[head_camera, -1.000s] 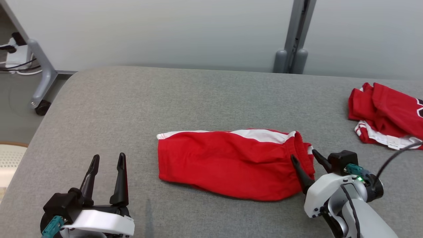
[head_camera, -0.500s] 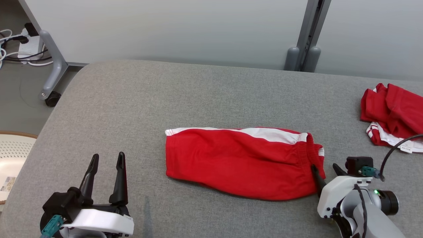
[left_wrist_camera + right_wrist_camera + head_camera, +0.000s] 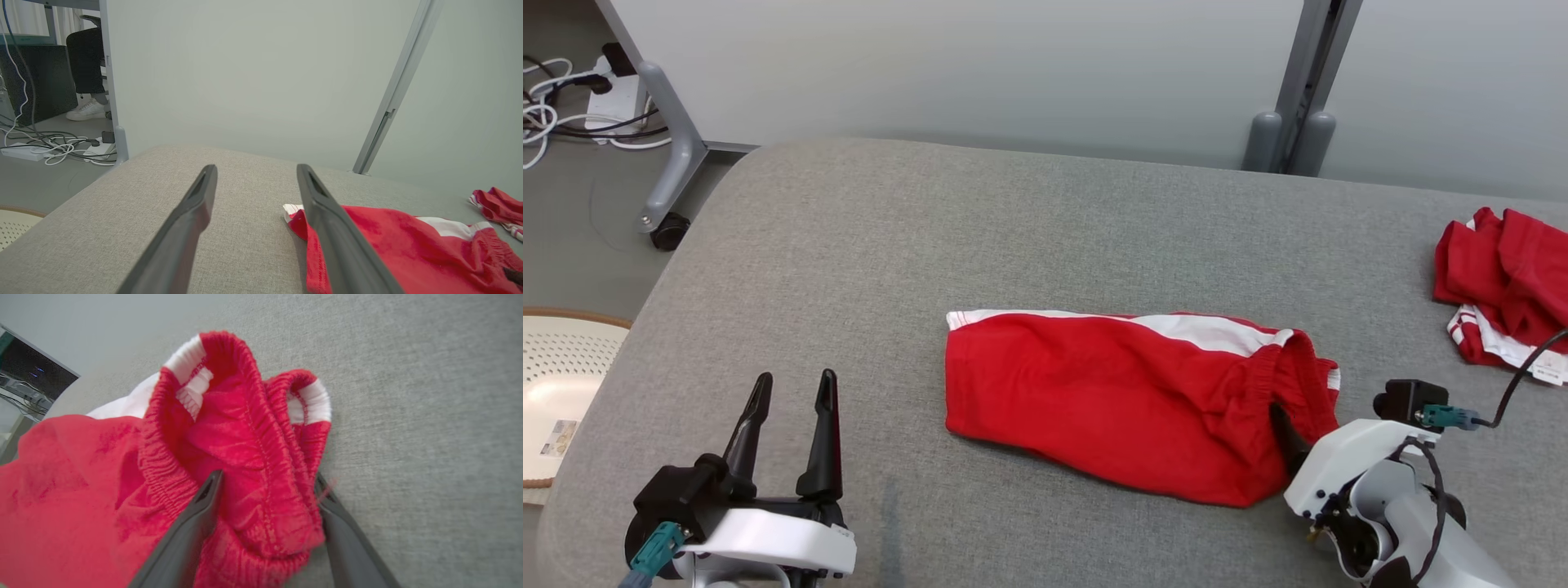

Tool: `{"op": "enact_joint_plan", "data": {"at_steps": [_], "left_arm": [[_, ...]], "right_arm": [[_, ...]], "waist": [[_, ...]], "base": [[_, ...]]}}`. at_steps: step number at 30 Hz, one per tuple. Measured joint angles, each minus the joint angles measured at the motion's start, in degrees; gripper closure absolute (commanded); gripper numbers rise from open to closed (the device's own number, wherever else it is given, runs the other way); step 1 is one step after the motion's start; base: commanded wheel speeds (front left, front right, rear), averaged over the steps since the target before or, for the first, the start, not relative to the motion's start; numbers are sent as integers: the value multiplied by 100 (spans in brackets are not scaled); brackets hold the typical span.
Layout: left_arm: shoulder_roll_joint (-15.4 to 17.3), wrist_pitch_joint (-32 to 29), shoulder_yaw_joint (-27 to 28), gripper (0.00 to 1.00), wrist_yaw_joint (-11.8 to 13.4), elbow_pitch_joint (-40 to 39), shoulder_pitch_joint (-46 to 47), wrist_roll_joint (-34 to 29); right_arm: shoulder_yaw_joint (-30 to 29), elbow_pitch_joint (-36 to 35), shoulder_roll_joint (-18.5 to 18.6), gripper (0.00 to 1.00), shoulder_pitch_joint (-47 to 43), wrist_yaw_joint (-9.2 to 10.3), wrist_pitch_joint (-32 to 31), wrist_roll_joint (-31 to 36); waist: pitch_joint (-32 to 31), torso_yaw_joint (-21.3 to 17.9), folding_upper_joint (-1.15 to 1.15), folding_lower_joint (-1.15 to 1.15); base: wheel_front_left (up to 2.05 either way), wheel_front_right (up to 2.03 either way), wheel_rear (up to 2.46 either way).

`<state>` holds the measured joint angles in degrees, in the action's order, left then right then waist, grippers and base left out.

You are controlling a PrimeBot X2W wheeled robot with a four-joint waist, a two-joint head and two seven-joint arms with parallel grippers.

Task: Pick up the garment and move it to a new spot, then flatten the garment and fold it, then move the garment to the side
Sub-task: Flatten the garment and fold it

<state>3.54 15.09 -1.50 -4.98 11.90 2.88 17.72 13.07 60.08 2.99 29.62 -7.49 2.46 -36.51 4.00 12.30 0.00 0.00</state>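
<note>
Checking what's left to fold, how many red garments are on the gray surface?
2: red shorts at centre; a crumpled red garment at the right edge, partly cut off.

The shorts (image 3: 1119, 400) are bright red with a white stripe down one side, plus white patches in the gathered waistband. The bench (image 3: 931, 229) is a flecked mid-grey weave. The crumpled garment (image 3: 1503, 278) on the right is the same red with red-and-white striped trim. The left pincer (image 3: 796, 377) and right pincer (image 3: 267, 475) both have matte black fingers, with a white housing and a teal plug (image 3: 658, 549) behind the left one. The basket (image 3: 564, 367) is cream, dotted with holes.
</note>
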Motion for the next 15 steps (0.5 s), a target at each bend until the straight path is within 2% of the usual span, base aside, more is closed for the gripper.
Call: {"op": "enact_joint_plan", "data": {"at_steps": [1,3,4,11,15], "left_arm": [[1,0,5,0,-2,7,1,0],[4,0,16,0,-8,19,1,-2],[3,0,18,0,-8,22,1,-7],[-1,0,64,0,-9,32,-9,-16],[-10,0,74,0,-8,20,-26,-18]], "right_arm": [[79,-4,0,47,-1,1,-2,-92],[196,19,-1,86,-1,0,27,-189],[238,35,-3,100,-1,1,62,-222],[360,137,-10,100,1,0,443,-376],[345,187,156,100,-1,0,538,-463]], "waist": [[-5,14,0,0],[-20,36,0,0],[-28,46,0,0],[-106,17,0,0],[-146,-78,0,0]], "base": [[0,0,0],[0,0,0],[0,0,0],[0,0,0],[0,0,0]]}}
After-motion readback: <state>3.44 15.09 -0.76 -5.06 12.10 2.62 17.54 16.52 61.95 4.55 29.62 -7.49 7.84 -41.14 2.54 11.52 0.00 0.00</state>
